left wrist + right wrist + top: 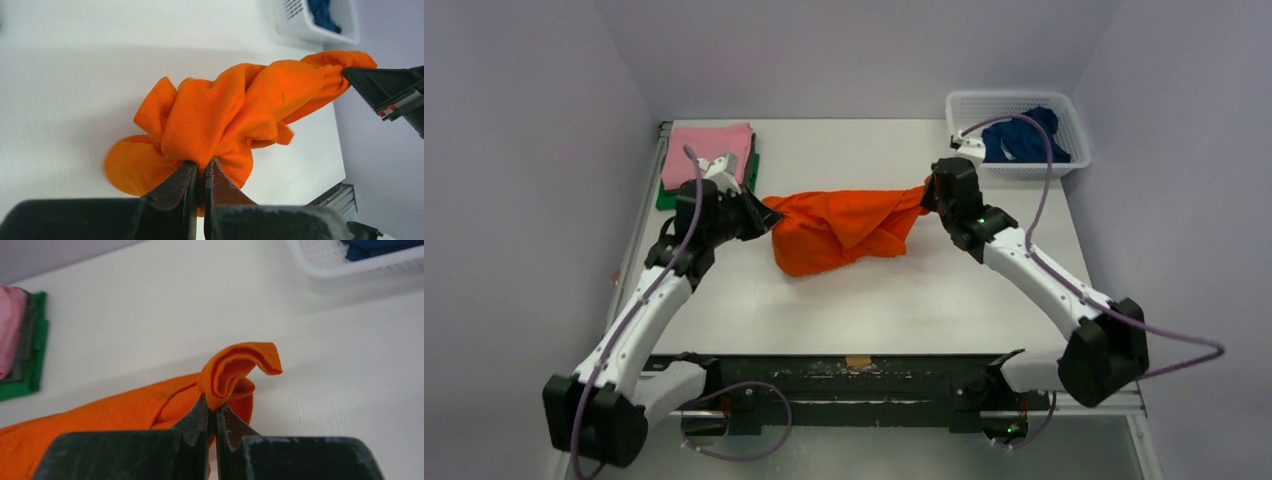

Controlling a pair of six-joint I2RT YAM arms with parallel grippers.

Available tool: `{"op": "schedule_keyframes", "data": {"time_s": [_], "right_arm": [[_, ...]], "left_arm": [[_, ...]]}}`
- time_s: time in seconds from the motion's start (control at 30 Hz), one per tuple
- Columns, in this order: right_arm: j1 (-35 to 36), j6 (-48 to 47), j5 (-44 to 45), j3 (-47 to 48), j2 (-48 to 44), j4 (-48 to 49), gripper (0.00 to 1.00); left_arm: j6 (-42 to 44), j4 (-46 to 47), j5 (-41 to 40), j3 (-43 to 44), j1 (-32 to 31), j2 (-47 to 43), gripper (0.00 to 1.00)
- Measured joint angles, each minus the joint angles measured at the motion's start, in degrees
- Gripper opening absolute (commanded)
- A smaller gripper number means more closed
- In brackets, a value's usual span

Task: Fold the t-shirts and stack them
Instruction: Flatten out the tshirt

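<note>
**Left hand (767,213) and right hand (927,195) clamp opposite ends of the bright orange cloth t-shirt (844,232)**

In the left wrist view, the left hand's two dark fingers (176,186) are pressed together on a thick bunch of orange cloth. The right hand's fingers (196,421) are likewise closed on a curled orange edge that rolls over just above their tips.

The orange shirt hangs crumpled between the two hands near the middle of the white counter (854,300). Its lower folds appear to hang clear of the surface. Its long axis runs left to right across the counter. The right end is drawn into a narrow twist and the bulk gathers nearer the left hand.

At the far right corner stands a white plastic mesh basket (1022,171), holding a crumpled dark blue t-shirt (1024,138).

At the far left corner, behind the left hand, is a folded stack. A pink t-shirt (707,145) lies on top, a dark grey t-shirt (24,347) is under it, and a green t-shirt (664,196) is at the bottom.
</note>
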Motion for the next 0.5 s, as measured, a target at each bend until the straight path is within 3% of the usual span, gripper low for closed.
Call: {"op": "schedule_keyframes", "data": {"time_s": [0.3, 0.5], "right_arm": [[0.2, -4.1, -13.9, -1.0, -29.9, -1.8, 0.0], [0.6, -5.5, -20.5, -1.9, -41.4, -2.3, 0.0]], "left_arm": [[2.3, -10.7, -9.2, 1.9, -0.5, -36.5, 0.0], [2.9, -14.1, -10.5, 4.9, -0.9, -45.3, 0.0]]}}
